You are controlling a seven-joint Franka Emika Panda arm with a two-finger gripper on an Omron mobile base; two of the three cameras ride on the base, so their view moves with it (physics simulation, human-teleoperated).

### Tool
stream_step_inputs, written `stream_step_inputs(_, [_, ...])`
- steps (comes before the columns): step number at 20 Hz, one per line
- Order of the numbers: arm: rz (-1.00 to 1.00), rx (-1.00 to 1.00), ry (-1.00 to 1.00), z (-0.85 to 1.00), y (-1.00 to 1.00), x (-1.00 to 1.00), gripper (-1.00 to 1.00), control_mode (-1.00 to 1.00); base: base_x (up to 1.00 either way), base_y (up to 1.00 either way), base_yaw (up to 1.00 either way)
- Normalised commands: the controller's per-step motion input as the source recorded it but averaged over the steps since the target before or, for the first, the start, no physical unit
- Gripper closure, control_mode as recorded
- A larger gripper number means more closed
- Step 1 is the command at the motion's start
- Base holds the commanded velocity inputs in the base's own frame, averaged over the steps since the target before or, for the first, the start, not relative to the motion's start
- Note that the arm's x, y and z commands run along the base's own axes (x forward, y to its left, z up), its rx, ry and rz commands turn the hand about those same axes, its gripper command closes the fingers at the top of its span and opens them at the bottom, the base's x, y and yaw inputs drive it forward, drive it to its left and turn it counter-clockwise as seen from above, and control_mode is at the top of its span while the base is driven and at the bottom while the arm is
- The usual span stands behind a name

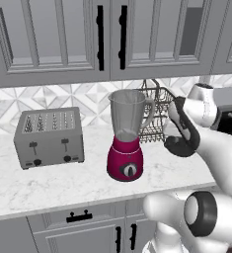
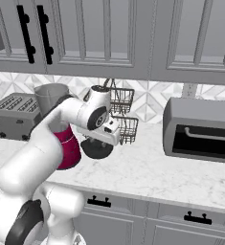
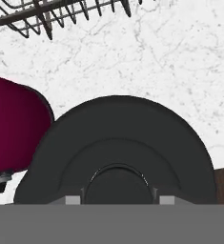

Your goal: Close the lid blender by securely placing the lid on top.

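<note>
Lid [image 3: 118, 143] in end effector [image 2: 97, 146] beside open-topped blender [image 1: 126, 136]

1. The surface [image 1: 63, 185] is white marble with grey veining, running along a patterned tile wall above grey drawers with black handles.
2. A grey boxy toaster [image 1: 49, 137] stands on it at the left end, near the wall.
3. The blender [image 1: 126, 136] stands upright on it, right of the toaster and apart from it: a magenta base with a round dial, under a translucent grey jar whose mouth is uncovered.
4. A dark wire rack [image 1: 157, 112] sits on it just behind the blender, against the wall.
5. A grey oven-like appliance [image 2: 200, 129] with a dark front rests on it far to the right.
</note>
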Motion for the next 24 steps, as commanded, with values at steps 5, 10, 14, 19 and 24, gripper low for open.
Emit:
stream_step_inputs(5, [0.00, 0.00, -0.15, 1.00, -0.01, -0.63, 1.00, -1.00, 0.00, 0.00, 0.00])
stream_step_inputs(10, [0.00, 0.00, -0.13, 1.00, 0.19, -0.62, 1.00, -1.00, 0.00, 0.00, 0.00])
stream_step_inputs(14, [0.00, 0.00, -0.11, 0.94, 0.38, -0.40, 1.00, -1.00, 0.00, 0.00, 0.00])
stream_step_inputs(19, [0.00, -0.03, -0.09, 0.89, 0.55, -0.27, 1.00, -1.00, 0.00, 0.00, 0.00])
stream_step_inputs(24, [0.00, -0.05, -0.05, 0.57, 0.76, -0.10, 1.00, -1.00, 0.00, 0.00, 0.00])
